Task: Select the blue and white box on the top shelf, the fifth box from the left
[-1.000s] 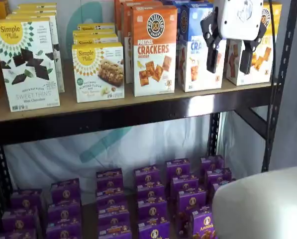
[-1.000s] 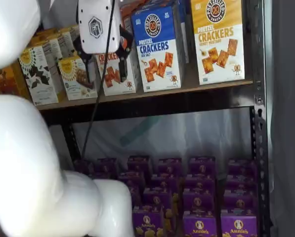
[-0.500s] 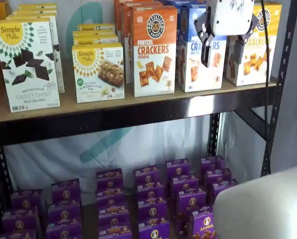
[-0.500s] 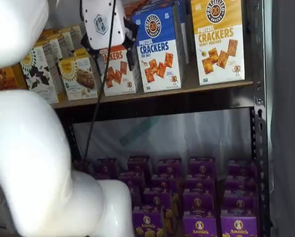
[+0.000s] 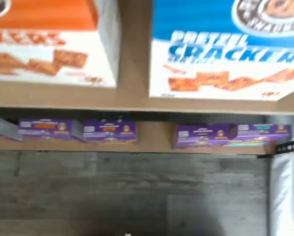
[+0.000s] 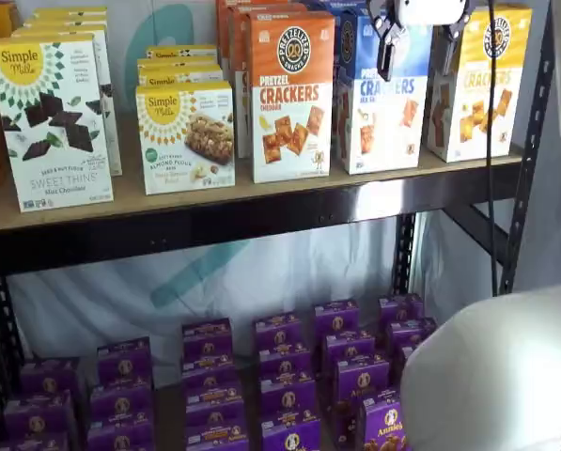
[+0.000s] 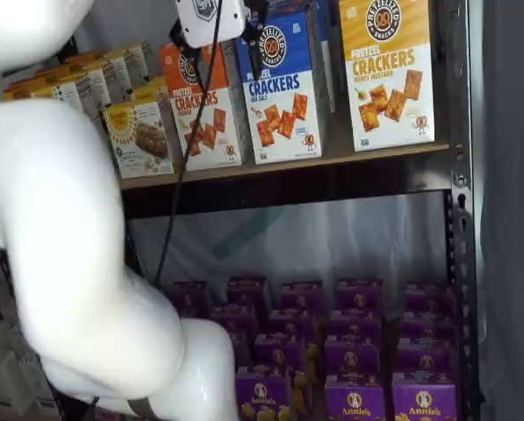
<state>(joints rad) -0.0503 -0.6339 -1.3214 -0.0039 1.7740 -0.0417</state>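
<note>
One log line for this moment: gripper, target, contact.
gripper: open, raised | target: tall blue and white cardboard box, upright on tan wooden top shelf | contact: none

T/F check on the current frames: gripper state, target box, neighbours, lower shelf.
1. The gripper holds the blue and white box. False: the fingers are apart in front of it, with nothing between them.
2. The blue and white box stands upright on the top shelf. True.
3. An orange-topped box stands beside it. True.
4. The lower shelf holds green boxes. False: purple boxes.
</note>
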